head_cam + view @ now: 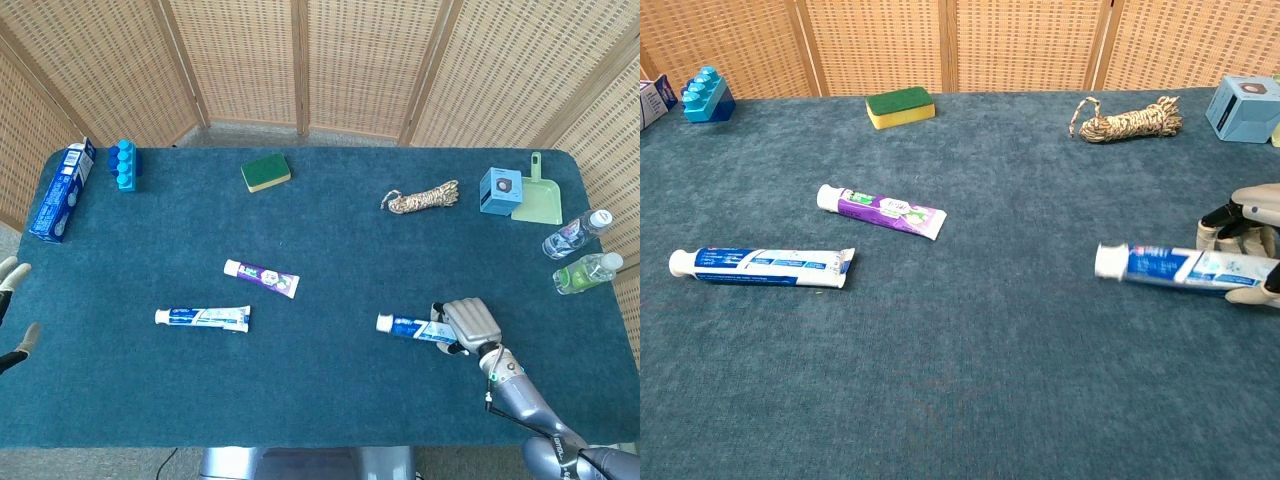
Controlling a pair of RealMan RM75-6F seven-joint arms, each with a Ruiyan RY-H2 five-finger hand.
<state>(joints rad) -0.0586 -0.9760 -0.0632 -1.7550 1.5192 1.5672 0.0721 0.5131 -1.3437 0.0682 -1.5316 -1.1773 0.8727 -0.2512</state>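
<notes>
The right hand is curling its fingers around the tail of the blue-and-white toothpaste tube at the table's front right. Tube lettering appears illegible. The left hand is hanging off-table, fingers apart.

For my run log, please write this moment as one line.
right hand: grips blue toothpaste tube at its tail end | left hand: at table edge, holds nothing | purple toothpaste tube: untouched
</notes>
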